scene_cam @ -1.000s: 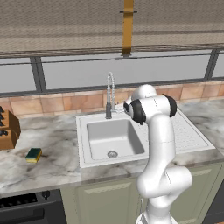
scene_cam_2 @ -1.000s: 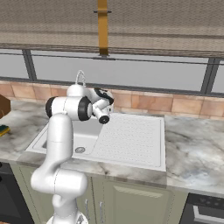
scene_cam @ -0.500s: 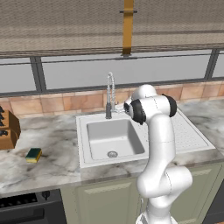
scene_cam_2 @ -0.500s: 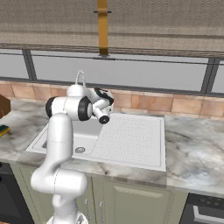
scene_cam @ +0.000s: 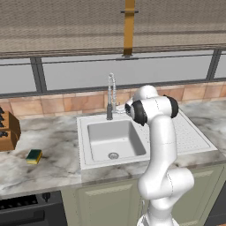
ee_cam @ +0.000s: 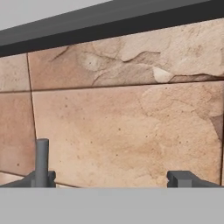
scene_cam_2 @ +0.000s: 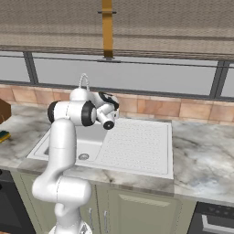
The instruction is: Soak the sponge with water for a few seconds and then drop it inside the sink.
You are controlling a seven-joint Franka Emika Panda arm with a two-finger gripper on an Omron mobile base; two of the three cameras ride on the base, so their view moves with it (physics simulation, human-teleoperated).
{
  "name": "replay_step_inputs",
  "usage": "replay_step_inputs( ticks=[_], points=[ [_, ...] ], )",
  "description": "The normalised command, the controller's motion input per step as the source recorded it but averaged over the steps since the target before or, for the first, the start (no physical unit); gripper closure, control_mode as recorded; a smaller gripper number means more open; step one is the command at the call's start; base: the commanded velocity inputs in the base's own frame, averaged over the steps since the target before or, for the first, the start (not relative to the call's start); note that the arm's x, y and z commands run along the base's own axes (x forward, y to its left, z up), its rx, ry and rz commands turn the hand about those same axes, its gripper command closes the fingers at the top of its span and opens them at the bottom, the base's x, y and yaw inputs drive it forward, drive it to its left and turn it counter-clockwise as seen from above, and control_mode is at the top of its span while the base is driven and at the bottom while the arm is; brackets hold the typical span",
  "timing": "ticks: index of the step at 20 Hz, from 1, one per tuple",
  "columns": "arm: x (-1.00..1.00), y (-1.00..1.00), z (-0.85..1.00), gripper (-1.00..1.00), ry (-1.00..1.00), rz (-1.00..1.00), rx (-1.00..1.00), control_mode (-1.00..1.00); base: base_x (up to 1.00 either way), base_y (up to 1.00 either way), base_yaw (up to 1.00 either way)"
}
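Note:
The sponge, yellow with a dark green face, lies on the marble counter left of the sink, and sits at the left edge of the right base view. The sink is a light grey basin with a round drain. My gripper is raised above the sink's back edge, near the faucet, far from the sponge. In the hand view my gripper faces the tan tiled wall, open with nothing between its fingertips. The water is out of view.
A dotted drainboard joins the sink on the right. A brown wooden knife block stands at the far left of the counter. A thin grey rod rises by my left fingertip. Windows run above the tiled backsplash.

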Motion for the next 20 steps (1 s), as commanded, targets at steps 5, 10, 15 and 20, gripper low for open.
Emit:
replay_step_inputs(
  ticks=[5, 10, 15, 20],
  points=[
    [0.0, -0.77, -0.29, -1.0, 0.0, -0.04, 0.0, -1.0, 0.0, 0.0, 0.0],
    [0.0, -0.82, -0.35, -1.0, 0.0, -0.09, 0.0, -1.0, 0.0, 0.0, 0.0],
    [0.0, -0.87, -0.31, -1.0, 0.0, -0.08, 0.0, -1.0, 0.0, 0.0, 0.0],
    [0.0, -0.87, -0.29, -1.0, 0.0, -0.06, 0.0, -1.0, 0.0, 0.0, 0.0]
  ],
)
